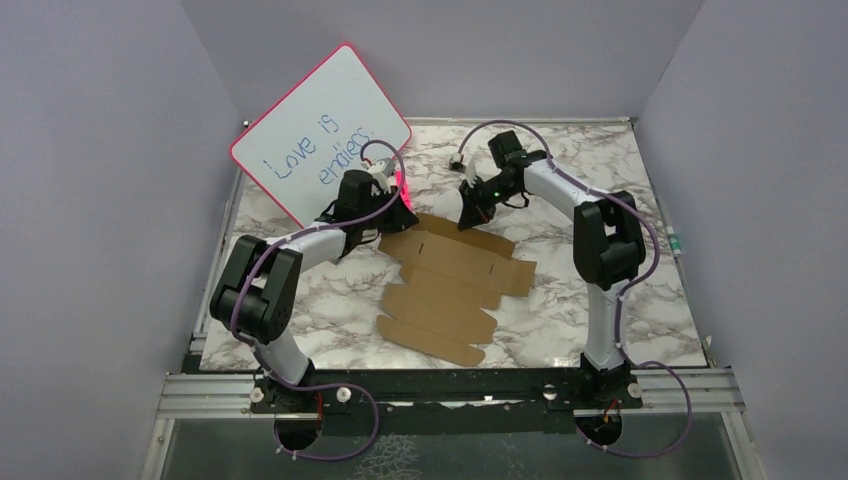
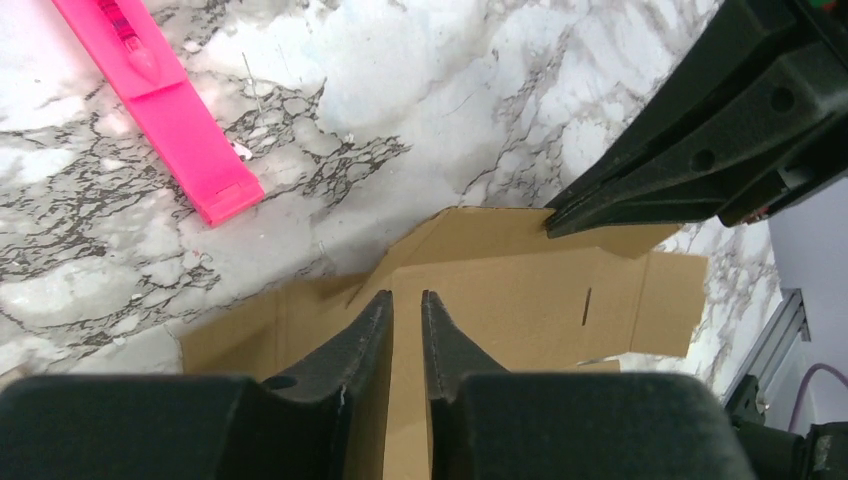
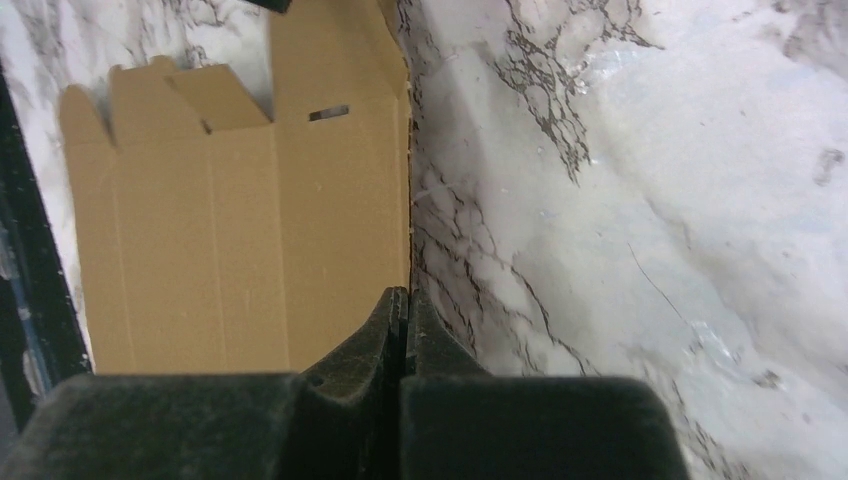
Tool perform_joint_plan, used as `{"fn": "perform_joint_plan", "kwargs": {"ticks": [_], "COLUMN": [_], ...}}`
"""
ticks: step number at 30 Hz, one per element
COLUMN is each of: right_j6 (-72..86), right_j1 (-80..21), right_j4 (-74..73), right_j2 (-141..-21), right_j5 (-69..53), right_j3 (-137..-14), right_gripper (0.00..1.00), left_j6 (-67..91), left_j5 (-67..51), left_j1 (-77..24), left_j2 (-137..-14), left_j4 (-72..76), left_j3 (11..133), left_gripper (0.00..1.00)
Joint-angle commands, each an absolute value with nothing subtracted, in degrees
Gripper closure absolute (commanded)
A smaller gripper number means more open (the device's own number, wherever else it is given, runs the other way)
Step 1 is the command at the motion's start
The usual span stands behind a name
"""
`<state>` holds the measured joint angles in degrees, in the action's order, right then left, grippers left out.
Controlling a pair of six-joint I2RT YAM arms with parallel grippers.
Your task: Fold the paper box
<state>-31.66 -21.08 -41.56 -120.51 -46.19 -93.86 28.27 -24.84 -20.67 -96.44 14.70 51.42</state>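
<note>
Status at this moment. The paper box (image 1: 455,285) lies as an unfolded brown sheet, on the marbled surface (image 1: 600,180) with its far side raised, roughly midway between the two arms. Its flaps and tabs are spread out, and its long axis runs diagonally from the far left toward the near right.

Left gripper (image 2: 405,300): I see it positioned over the far-left portion of the sheet. The jaws stand narrowly apart. Cardboard shows through the slit between them, and nothing sits in the gap.

Right gripper (image 3: 405,295): I see it at the sheet's far edge, tips pointing down. The jaws are pressed together with no visible gap. The tips meet exactly on the line of the cardboard's edge, where the sheet borders bare marble. I cannot tell whether that edge is pinched between them or merely touched.

The left wrist view shows the right arm's black fingertip resting at the far border of the cardboard.

A whiteboard (image 1: 320,130) with a pink frame and handwriting leans at the far left, behind the left arm. A pink plastic piece (image 2: 190,130) lies on the marble just beyond the sheet.
</note>
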Motion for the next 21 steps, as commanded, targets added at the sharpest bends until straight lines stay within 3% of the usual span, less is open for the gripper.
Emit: {"fn": "perform_joint_plan", "kwargs": {"ticks": [1, 8, 21], "right_j6": [-34.3, -37.1, -45.0], "right_j1": [-23.1, -26.2, -35.8], "right_j4": [-38.1, -35.1, -23.3], "right_j2": [-113.7, -107.3, -101.8], "right_j5": [-36.5, -25.8, -3.5], "right_j3": [-91.3, -88.2, -84.6], "right_gripper": [0.99, 0.99, 0.98], "left_j6": [29.6, 31.9, 35.4], "left_j5": [-22.6, -21.4, -23.1], "left_j1": [-20.6, -20.6, -23.2], "left_j2": [-90.8, -83.7, -73.5], "left_j4": [15.1, 10.7, 9.6], "left_j3": [50.4, 46.7, 36.1], "left_gripper": [0.74, 0.59, 0.57]}}
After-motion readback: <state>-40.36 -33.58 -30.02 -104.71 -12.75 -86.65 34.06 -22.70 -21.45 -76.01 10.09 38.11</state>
